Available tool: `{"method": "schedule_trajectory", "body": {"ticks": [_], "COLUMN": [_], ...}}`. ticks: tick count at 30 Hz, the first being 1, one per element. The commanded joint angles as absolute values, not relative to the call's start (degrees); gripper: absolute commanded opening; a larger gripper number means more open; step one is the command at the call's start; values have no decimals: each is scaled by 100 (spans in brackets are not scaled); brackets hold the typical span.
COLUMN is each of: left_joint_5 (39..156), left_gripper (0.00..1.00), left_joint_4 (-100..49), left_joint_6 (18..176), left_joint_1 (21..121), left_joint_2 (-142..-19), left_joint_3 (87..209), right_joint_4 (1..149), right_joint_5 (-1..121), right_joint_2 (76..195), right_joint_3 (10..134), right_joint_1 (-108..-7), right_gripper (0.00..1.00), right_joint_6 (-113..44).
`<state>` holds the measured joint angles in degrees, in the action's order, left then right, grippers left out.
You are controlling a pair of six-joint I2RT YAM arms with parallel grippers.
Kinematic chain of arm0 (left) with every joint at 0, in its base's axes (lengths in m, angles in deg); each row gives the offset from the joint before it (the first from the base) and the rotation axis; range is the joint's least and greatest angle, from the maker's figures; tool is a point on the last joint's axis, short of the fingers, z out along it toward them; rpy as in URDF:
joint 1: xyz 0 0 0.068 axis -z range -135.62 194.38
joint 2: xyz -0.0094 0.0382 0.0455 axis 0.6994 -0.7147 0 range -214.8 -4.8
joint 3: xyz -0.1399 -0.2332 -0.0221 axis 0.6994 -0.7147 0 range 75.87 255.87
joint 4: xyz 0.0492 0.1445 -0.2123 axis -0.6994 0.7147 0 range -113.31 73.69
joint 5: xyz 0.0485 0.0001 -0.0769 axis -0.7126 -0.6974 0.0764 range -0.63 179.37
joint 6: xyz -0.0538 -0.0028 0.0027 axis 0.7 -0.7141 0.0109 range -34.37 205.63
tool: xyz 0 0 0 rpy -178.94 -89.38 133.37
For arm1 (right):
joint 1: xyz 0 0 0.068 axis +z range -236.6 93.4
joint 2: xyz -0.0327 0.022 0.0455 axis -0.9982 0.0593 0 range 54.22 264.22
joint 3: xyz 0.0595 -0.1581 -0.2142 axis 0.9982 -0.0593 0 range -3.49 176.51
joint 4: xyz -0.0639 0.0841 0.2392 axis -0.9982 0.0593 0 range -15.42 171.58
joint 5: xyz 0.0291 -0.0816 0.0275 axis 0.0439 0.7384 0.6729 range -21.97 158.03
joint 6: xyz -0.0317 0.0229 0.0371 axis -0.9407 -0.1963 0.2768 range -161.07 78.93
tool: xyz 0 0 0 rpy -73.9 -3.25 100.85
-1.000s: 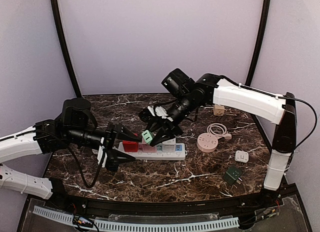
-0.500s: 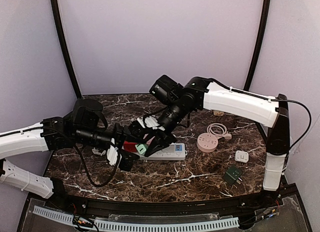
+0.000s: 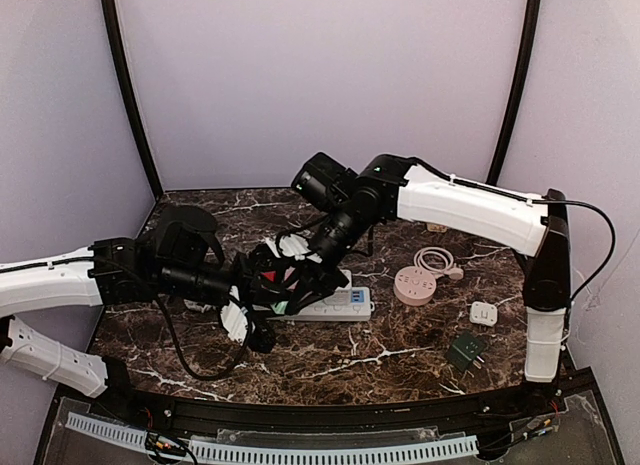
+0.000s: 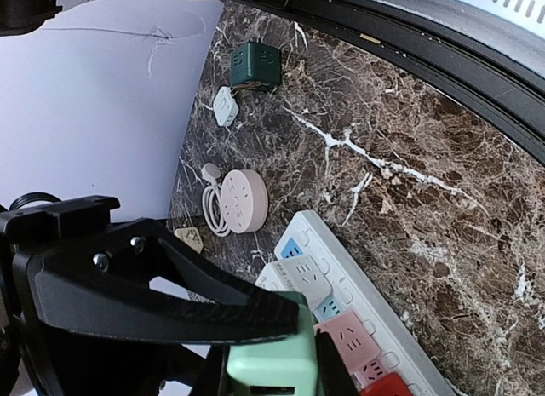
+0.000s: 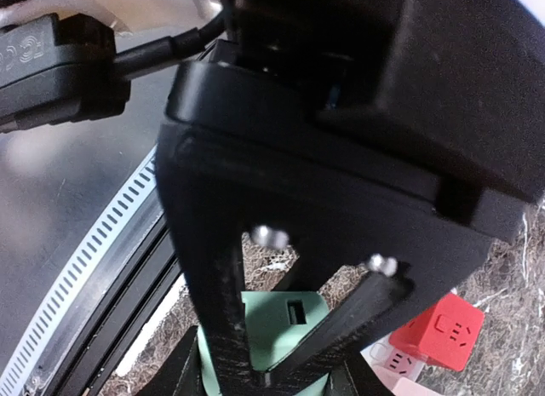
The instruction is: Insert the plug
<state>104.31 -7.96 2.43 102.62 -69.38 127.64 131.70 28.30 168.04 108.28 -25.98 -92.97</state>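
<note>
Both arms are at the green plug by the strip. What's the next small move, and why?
Probably open the right gripper to release the mint-green plug, now that the left gripper has closed on it, before any push. Both sets of jaws crowd the plug near the power strip, beside the red plug. The left wrist view shows the plug held between the left fingers.

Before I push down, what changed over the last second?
The right pincer carried the green plug left and down toward the power strip. The left pincer swung right to meet it and closed on the plug. The power strip and loose adapters stayed put.
</note>
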Motion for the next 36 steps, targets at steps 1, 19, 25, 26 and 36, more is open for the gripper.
{"method": "schedule_trajectory", "body": {"ticks": [1,19,25,26,36], "left_joint_5": [9929,9092,9151,9195,9359], "left_gripper": [1,1,0,0,0], "left_joint_4": [-656,1737,3102,3198,3765], "left_joint_6": [356,4185,4252,4223,4065], "left_joint_1": [10204,8782,8397,8388,8392], "left_joint_2": [-6957,-8324,-9758,-9980,-10670], "left_joint_3": [12750,14420,15989,16244,16898], "right_joint_4": [12856,8553,8222,8224,8230], "right_joint_5": [2721,2444,2357,2349,2120], "right_joint_2": [16654,14883,15185,15237,15443], "right_joint_3": [10801,7549,7390,7390,7281], "right_joint_1": [-2474,-4273,-4573,-4599,-4926], "right_gripper": [10,99,99,99,98], "right_joint_6": [-9279,-7285,-7134,-7148,-7140]}}
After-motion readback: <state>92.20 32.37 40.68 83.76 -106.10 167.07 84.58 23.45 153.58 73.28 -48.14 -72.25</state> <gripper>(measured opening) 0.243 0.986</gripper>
